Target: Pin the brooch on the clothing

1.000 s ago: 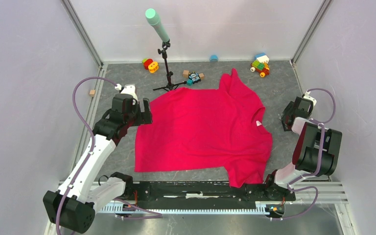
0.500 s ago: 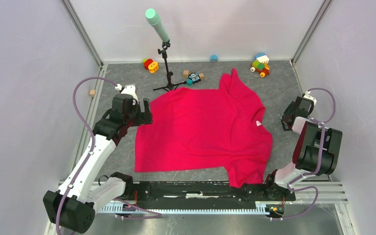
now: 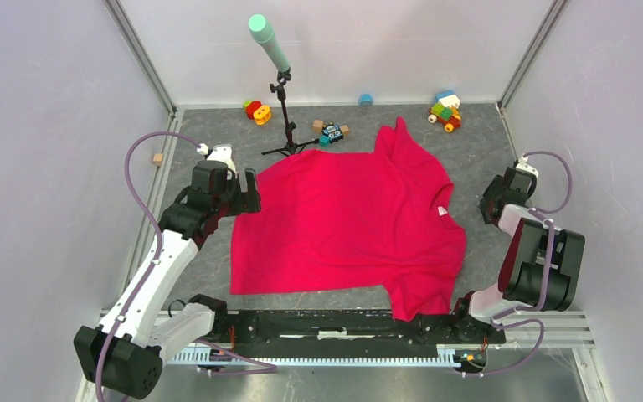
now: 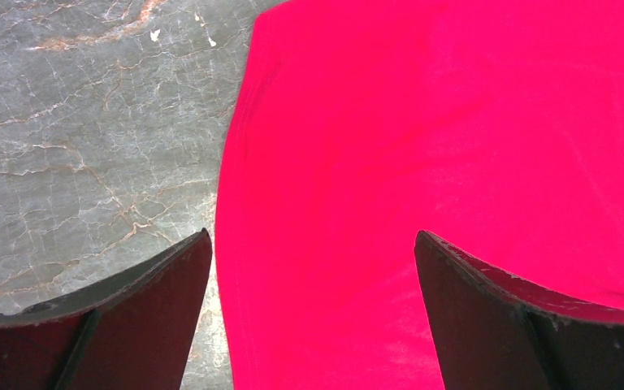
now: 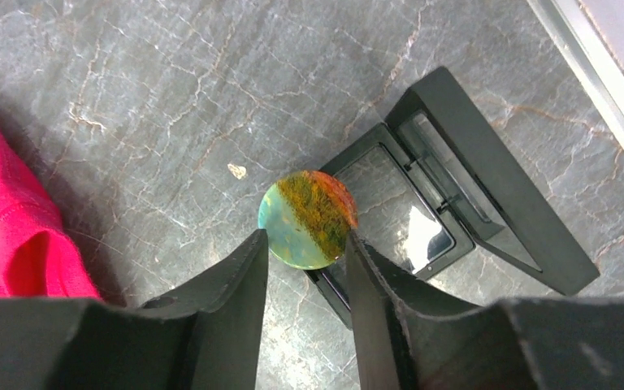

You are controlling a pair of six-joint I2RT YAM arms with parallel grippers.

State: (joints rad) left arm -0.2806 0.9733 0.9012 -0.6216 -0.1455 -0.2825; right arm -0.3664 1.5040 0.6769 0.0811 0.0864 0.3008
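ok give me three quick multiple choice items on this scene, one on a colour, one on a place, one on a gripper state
1. What colour is the T-shirt?
A. blue
B. red-pink
C. white

2. Where is the open black case?
A. on the T-shirt
B. on the bare table, below the right gripper
C. held up in the air

3. What state is the right gripper in?
A. open and empty
B. shut on the T-shirt
C. shut on the brooch

Answers:
1 B: the fabric is red-pink in every view.
2 B: the right wrist view shows it lying on grey stone beneath the gripper.
3 C: both fingers press the round disc's edges.
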